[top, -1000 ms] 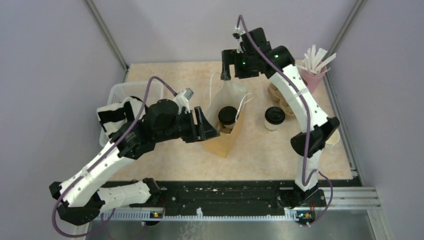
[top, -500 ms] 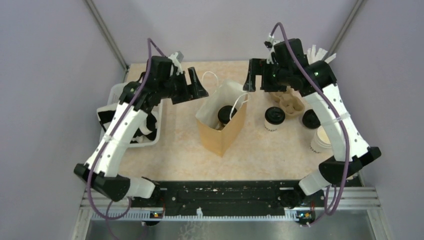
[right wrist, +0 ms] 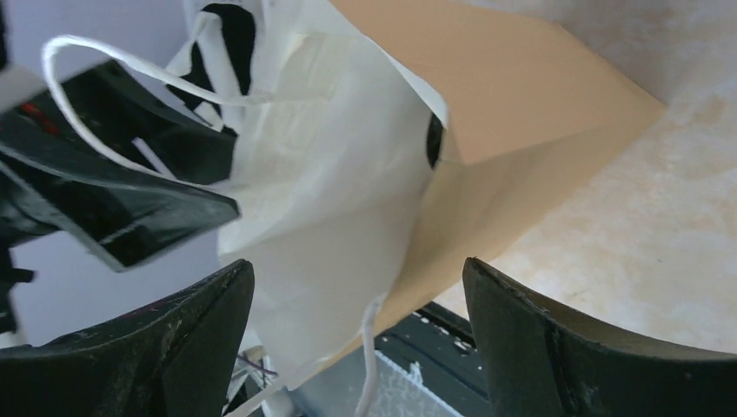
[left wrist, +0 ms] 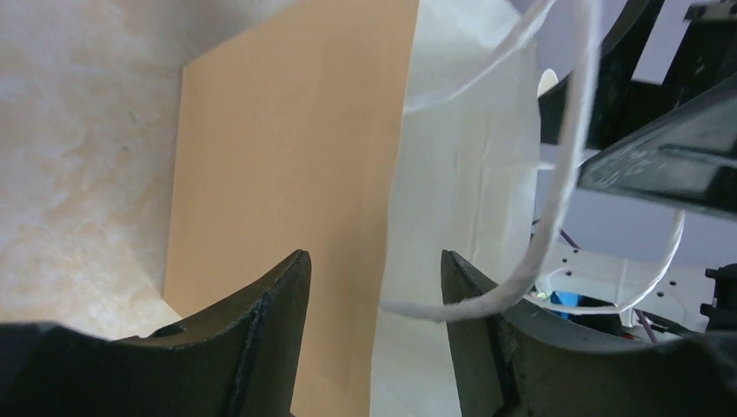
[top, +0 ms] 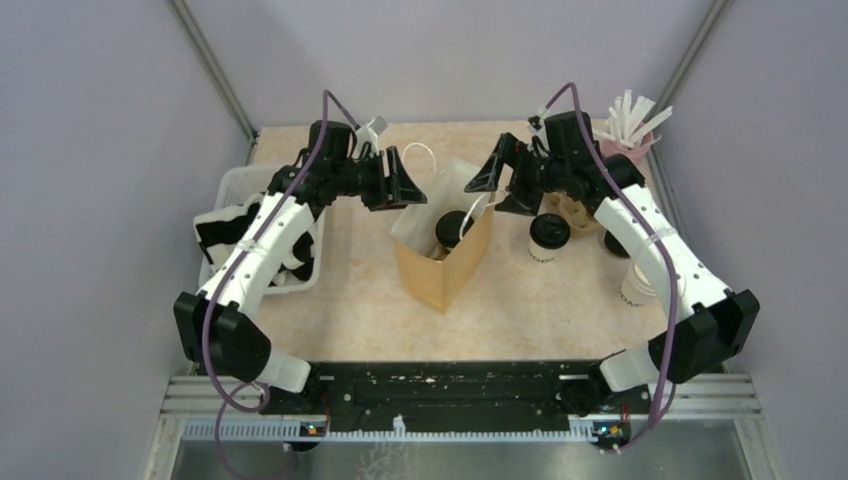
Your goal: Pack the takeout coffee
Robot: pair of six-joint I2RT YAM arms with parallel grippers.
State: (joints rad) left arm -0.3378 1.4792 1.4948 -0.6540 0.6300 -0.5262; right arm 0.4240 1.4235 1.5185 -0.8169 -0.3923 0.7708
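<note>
A brown paper bag (top: 445, 268) stands open mid-table with one black-lidded takeout coffee cup (top: 452, 227) inside. A second lidded coffee cup (top: 549, 236) stands on the table to the bag's right. My left gripper (top: 408, 186) is open at the bag's left rim, and in the left wrist view (left wrist: 374, 261) the white string handle (left wrist: 567, 165) crosses its right finger. My right gripper (top: 486, 190) is open at the bag's right rim. In the right wrist view (right wrist: 358, 265) it straddles the bag's white-lined mouth (right wrist: 339, 174), with the other handle hanging between the fingers.
A cardboard cup carrier (top: 580, 208) and another black lid (top: 616, 241) lie right of the bag. A lidless white cup (top: 638, 282) stands near the right edge. A pink cup of wrapped straws (top: 630, 135) is at the back right. A white basket (top: 250, 185) sits left.
Both arms have swung in toward the bag's mouth from either side: the left gripper moved toward the back, the right gripper moved toward the front. The bag and cups have stayed in place.
</note>
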